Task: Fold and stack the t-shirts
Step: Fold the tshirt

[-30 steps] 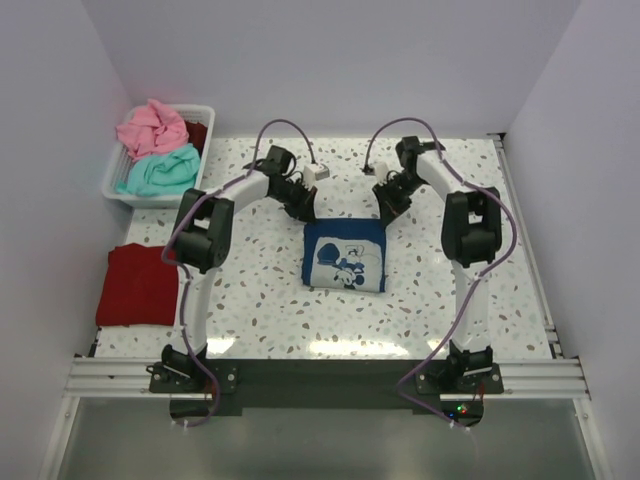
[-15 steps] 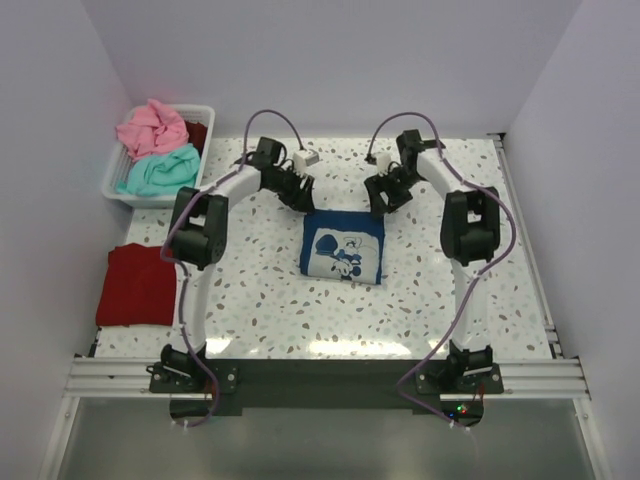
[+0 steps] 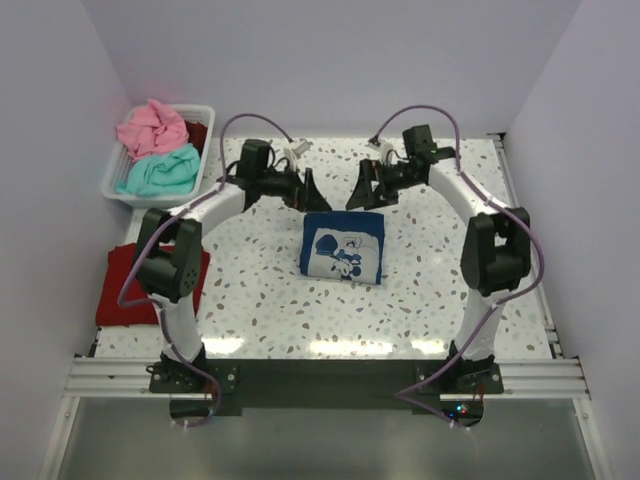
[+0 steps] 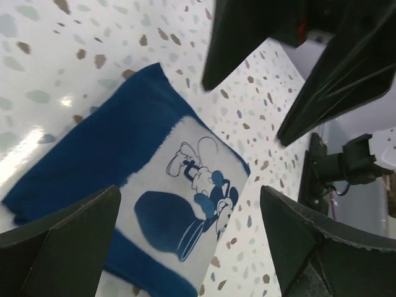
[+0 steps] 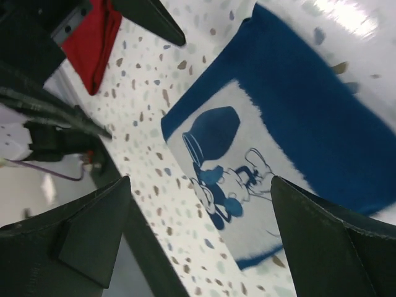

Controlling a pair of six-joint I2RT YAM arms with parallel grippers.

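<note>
Currently my left claw point(image 3: 306, 189) and right claw point(image 3: 361, 190) hang wide open, empty, beside the folded navy t-shirt point(image 3: 345, 248) on the bench point(image 3: 250, 300); for stacking, I should pinch all layers evenly

Bright even light; white glare on the table point(image 3: 330, 345); close-up jaws dark, blurred

My navy shirt point(image 3: 343, 248) lies folded mid-frame, print up; red shirt point(image 3: 125, 285) folded at left; pink shirt point(image 3: 150, 128) and teal shirt point(image 3: 160, 170) bunched upper left.
</note>
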